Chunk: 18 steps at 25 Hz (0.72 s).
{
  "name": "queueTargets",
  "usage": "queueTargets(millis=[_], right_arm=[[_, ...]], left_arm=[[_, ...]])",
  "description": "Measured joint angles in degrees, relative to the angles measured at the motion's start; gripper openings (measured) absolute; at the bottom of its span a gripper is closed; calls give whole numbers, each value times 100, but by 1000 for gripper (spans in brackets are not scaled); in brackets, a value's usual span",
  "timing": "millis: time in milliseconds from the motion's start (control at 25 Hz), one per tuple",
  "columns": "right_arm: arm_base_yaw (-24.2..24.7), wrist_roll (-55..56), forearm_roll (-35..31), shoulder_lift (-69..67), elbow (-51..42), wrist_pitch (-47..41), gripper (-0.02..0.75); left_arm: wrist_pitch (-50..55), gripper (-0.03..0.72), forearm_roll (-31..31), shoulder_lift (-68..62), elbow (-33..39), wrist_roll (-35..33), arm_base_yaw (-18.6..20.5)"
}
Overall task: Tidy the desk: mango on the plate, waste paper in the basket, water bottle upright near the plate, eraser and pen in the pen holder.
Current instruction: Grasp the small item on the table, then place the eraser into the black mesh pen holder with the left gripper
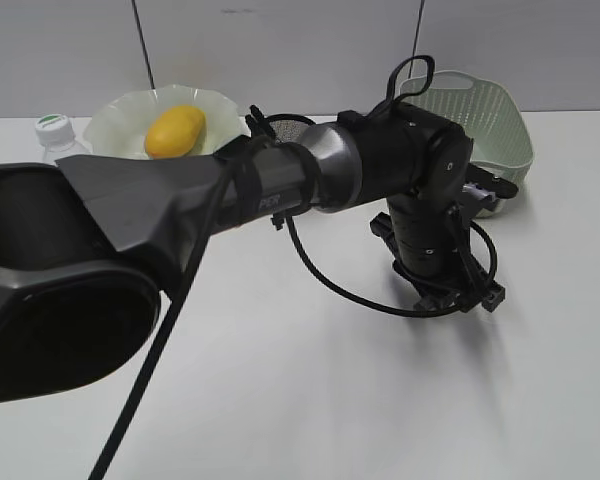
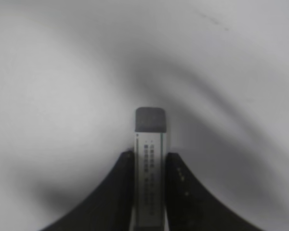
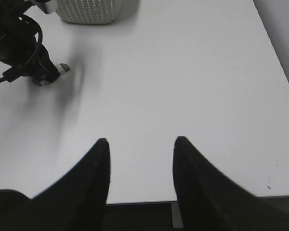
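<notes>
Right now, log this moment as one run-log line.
left gripper: shut on eraser | right gripper: open, empty | mango: on plate

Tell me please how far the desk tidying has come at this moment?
Done: the mango lies on the plate. In hand: the left claw is shut on the eraser; the right claw is open with nothing in it. Left: the eraser must go into the pen holder. The water bottle stands beside the plate. Pen and waste paper are not visible.
</notes>
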State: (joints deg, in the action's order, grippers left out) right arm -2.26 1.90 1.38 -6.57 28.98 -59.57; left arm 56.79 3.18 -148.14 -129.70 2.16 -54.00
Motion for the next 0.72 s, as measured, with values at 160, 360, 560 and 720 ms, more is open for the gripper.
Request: queueTargets(millis=[160,360,560,720], right_arm=[[0,0,0,0,0,0,351],[0,0,0,0,0,0,351],[0,0,0,0,0,0,351],[0,0,0,0,0,0,351]], left_arm=[[254,149,24,-15,-228,0,5],[818,149,-6,202,-822,0,17],[991,149,31,817,-1516,0,292],[1230,149,-129,1117,-1942,0,854]])
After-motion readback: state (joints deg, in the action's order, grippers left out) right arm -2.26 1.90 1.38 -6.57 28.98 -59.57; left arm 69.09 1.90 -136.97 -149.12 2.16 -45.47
